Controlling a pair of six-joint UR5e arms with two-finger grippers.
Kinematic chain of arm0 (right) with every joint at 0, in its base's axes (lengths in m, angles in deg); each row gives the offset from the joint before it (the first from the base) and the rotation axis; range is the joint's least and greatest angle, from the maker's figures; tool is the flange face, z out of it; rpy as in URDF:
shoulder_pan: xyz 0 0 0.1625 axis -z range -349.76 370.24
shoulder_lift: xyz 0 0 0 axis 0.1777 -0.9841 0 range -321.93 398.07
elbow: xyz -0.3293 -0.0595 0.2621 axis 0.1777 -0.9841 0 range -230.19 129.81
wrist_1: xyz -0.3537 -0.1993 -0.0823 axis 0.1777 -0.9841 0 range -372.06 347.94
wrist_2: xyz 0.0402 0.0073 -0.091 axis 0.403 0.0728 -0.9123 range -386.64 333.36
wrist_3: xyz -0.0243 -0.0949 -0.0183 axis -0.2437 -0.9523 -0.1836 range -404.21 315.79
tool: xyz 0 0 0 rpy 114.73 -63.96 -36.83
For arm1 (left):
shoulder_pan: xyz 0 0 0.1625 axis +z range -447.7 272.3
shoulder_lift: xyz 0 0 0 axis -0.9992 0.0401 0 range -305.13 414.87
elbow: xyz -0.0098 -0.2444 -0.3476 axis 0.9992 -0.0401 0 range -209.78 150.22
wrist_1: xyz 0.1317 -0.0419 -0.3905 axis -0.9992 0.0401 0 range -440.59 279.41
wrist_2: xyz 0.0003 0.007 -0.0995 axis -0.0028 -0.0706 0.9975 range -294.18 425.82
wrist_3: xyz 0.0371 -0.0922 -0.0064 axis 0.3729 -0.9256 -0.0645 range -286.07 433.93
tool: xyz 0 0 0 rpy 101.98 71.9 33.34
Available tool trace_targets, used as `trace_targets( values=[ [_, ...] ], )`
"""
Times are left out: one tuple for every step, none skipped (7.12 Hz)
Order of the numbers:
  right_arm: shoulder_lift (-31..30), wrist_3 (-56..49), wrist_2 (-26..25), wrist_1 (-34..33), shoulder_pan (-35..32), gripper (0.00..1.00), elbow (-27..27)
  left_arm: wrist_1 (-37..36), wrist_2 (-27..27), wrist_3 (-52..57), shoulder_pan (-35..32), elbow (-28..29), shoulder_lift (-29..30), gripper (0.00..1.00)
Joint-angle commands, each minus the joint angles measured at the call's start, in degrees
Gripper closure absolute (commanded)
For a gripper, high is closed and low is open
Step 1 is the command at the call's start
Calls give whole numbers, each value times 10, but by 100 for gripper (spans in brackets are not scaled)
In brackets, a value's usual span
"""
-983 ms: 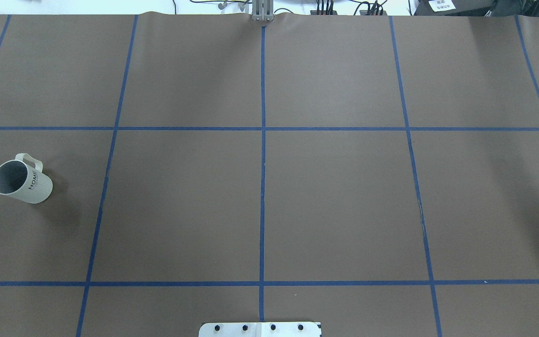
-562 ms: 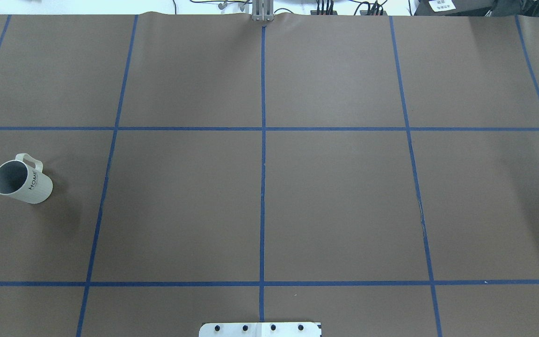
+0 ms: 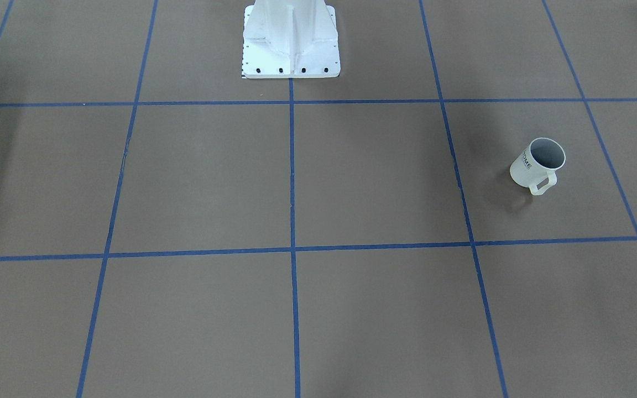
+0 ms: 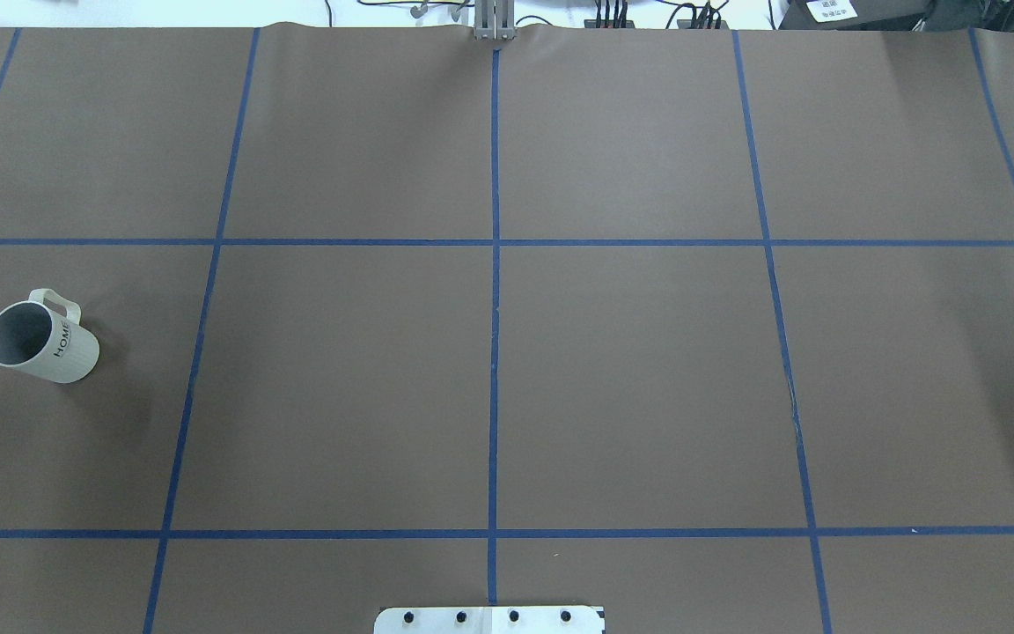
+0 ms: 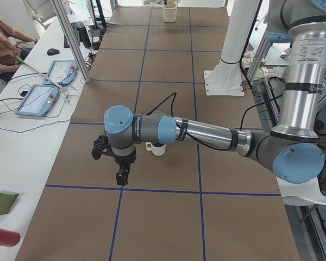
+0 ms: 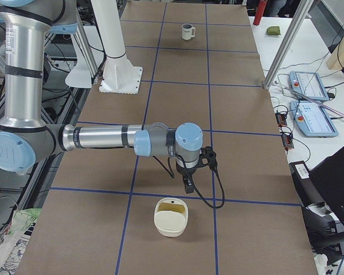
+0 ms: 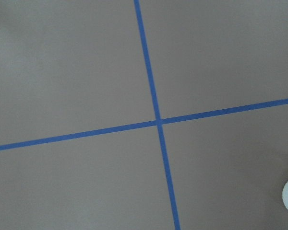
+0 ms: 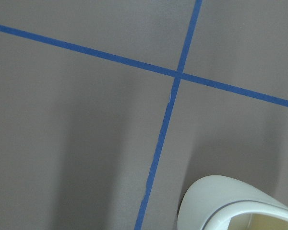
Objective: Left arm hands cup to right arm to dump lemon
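The white cup (image 4: 42, 343) with "HOME" lettering stands upright at the table's left side, handle pointing away from the robot. It also shows in the front-facing view (image 3: 537, 163) and far off in the right view (image 6: 187, 31). Its inside looks grey; the lemon is hidden. In the left view the cup (image 5: 158, 148) peeks out behind my left arm, and my left gripper (image 5: 121, 177) hangs over the table beside it, toward the table's end. My right gripper (image 6: 188, 183) hangs near a cream bowl. I cannot tell whether either gripper is open or shut.
A cream bowl (image 6: 171, 216) sits at the table's right end, also in the right wrist view (image 8: 240, 206). The white robot pedestal (image 3: 291, 38) stands at the table's robot-side edge. An operator (image 5: 2, 43) and teach pendants (image 5: 41, 95) are beside the table.
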Motion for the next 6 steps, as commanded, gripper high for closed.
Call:
trace_targets(
  values=[
    [0,4,6,-1,0,0,-3,4,1,-39,-4,7,-6,0],
    [-1,5,7,-1,0,0,-3,14,3,-44,11,-2,-7,0],
    [-1,5,7,-1,0,0,-3,15,0,-55,39,-3,-10,0],
    [-1,5,7,-1,0,0,-3,16,0,-60,58,-3,-10,0],
    [-1,5,7,-1,0,0,-3,16,-1,-60,69,1,-12,0],
    [0,5,7,-1,0,0,-3,16,0,-57,70,-1,-18,0]
  ],
)
